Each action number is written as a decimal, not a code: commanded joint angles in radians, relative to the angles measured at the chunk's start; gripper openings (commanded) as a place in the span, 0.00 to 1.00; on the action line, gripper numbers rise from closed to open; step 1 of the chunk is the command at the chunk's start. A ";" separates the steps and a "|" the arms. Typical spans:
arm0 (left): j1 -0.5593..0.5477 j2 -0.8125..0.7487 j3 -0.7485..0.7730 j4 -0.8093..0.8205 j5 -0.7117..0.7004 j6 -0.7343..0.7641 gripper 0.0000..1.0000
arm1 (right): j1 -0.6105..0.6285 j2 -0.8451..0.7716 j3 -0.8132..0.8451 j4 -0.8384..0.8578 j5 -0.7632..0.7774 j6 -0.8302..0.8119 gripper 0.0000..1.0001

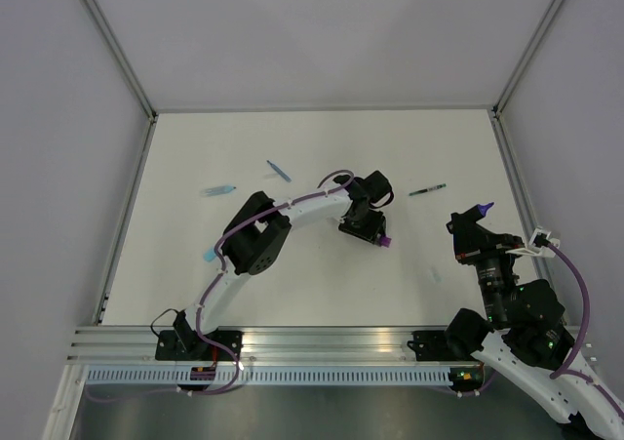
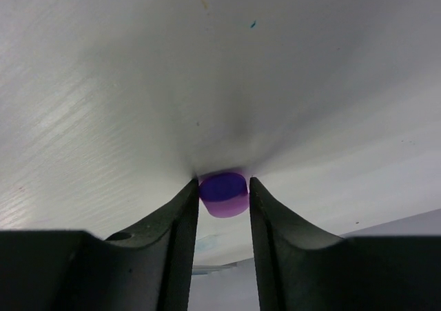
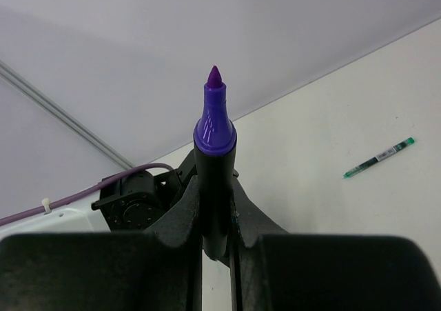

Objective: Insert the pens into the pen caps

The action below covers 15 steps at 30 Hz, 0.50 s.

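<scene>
A small purple pen cap (image 2: 224, 199) rests on the white table between my left gripper's (image 2: 224, 187) fingertips, and both pads touch its sides. From above, that left gripper (image 1: 373, 233) points down at the table's middle, the cap (image 1: 386, 241) at its tip. My right gripper (image 3: 216, 190) is shut on the stubby black-and-purple marker (image 3: 215, 135), tip up and uncapped. In the top view it (image 1: 474, 221) hovers at the right, its marker tip (image 1: 485, 208) aimed toward the back. A thin green pen (image 1: 427, 190) (image 3: 379, 158) lies between the arms.
A light blue marker (image 1: 219, 189) and a slim bluish cap (image 1: 279, 171) lie at the back left. A light blue cap (image 1: 208, 256) sits beside the left arm's elbow. A pale blue mark (image 1: 435, 275) shows near the right arm. Walls close off three sides.
</scene>
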 commanded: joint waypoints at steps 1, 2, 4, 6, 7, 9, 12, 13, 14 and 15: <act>0.012 -0.005 -0.027 -0.039 -0.077 -0.045 0.43 | 0.002 -0.006 0.021 0.011 -0.001 -0.012 0.00; 0.012 -0.012 -0.027 -0.045 -0.093 -0.038 0.46 | 0.002 -0.003 0.021 0.013 -0.001 -0.011 0.00; 0.012 -0.016 -0.026 -0.067 -0.105 -0.030 0.52 | 0.001 0.000 0.017 0.015 -0.002 -0.009 0.00; 0.011 -0.022 -0.026 -0.091 -0.105 -0.027 0.56 | 0.001 0.000 0.017 0.016 -0.004 -0.009 0.00; 0.011 -0.022 -0.026 -0.094 -0.105 -0.024 0.58 | 0.002 0.000 0.017 0.018 -0.004 -0.009 0.00; 0.008 -0.019 -0.023 -0.088 -0.105 -0.015 0.59 | 0.001 0.001 0.019 0.019 -0.005 -0.007 0.00; -0.003 -0.006 0.020 -0.119 -0.102 -0.016 0.59 | 0.001 -0.002 0.019 0.016 -0.005 -0.009 0.00; -0.005 0.005 0.030 -0.123 -0.096 -0.019 0.60 | 0.002 -0.003 0.019 0.016 -0.004 -0.009 0.00; -0.008 0.011 0.037 -0.130 -0.090 -0.022 0.60 | 0.002 -0.005 0.017 0.015 -0.004 -0.009 0.00; -0.015 0.016 0.046 -0.136 -0.079 -0.034 0.61 | 0.001 -0.005 0.021 0.013 -0.004 -0.009 0.00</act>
